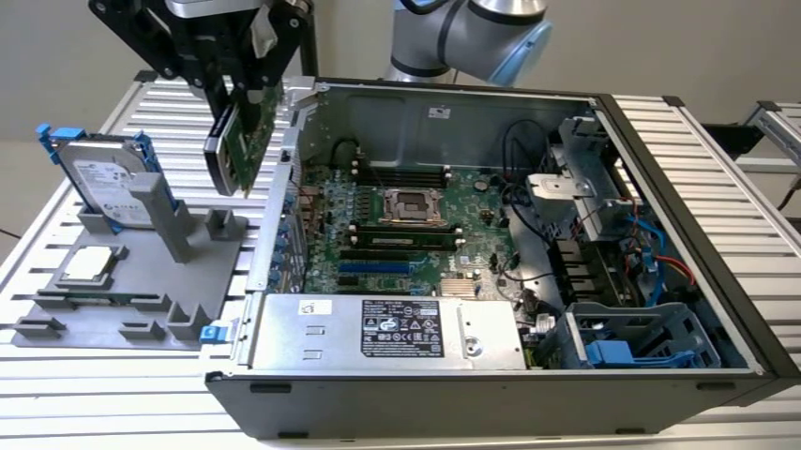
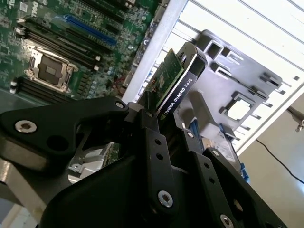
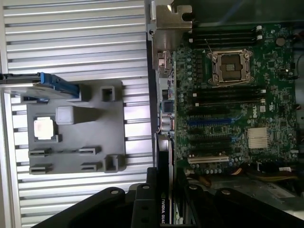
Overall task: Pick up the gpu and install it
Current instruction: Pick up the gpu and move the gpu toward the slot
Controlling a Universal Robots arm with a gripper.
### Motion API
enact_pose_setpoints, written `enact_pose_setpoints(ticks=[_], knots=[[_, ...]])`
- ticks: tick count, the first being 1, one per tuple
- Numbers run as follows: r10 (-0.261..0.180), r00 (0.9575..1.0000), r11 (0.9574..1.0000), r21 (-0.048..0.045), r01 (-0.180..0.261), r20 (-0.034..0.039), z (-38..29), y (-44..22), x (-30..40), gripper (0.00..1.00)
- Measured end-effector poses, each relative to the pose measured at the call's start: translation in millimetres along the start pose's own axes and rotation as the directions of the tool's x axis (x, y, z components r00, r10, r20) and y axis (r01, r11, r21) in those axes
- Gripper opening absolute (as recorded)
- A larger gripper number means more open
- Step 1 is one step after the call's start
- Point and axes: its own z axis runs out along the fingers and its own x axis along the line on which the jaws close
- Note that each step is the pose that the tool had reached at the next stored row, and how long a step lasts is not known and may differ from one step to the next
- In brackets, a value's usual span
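Note:
The gpu hangs on edge in the air, green board on one face and black shroud on the other. My gripper is shut on its upper part. It hovers just outside the open computer case's wall, on the exterior view's left, above the gap between case and grey fixture. In the second wrist view the gpu sticks out from between the black fingers. The first wrist view has the gpu's black edge beside the motherboard, whose blue slot is bare.
A grey fixture on the exterior view's left holds a silver hard drive in a blue frame and a square CPU chip. Inside the case sit the motherboard, power supply, cables and a drive cage.

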Motion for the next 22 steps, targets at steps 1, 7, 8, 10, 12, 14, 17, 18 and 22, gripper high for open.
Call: enact_pose_setpoints(ticks=[1,7,8,10,12,14,17,18,22], knots=[[0.0,1.0,1.0,0.0,0.0,0.0,0.0,0.1,-1.2,0.0],[0.0,1.0,1.0,0.0,0.0,0.0,0.2,0.8,-9.4,0.0],[0.0,1.0,1.0,0.0,0.0,0.0,0.3,0.9,-10.8,0.0],[0.0,1.0,1.0,0.0,0.0,0.0,0.4,1.2,-13.8,0.0],[0.0,1.0,1.0,0.0,0.0,0.0,0.4,1.4,-16.7,0.0],[0.0,1.0,1.0,0.0001,0.0,0.0,0.4,1.7,-19.9,0.0],[0.0,1.0,1.0,0.0,0.0,0.0,0.6,2.1,-24.6,0.0],[0.0,1.0,1.0,0.0,0.0,0.0,0.6,2.3,-26.3,0.0],[0.0,1.0,1.0,0.0,0.0,0.0,0.8,2.9,-32.6,0.0]])
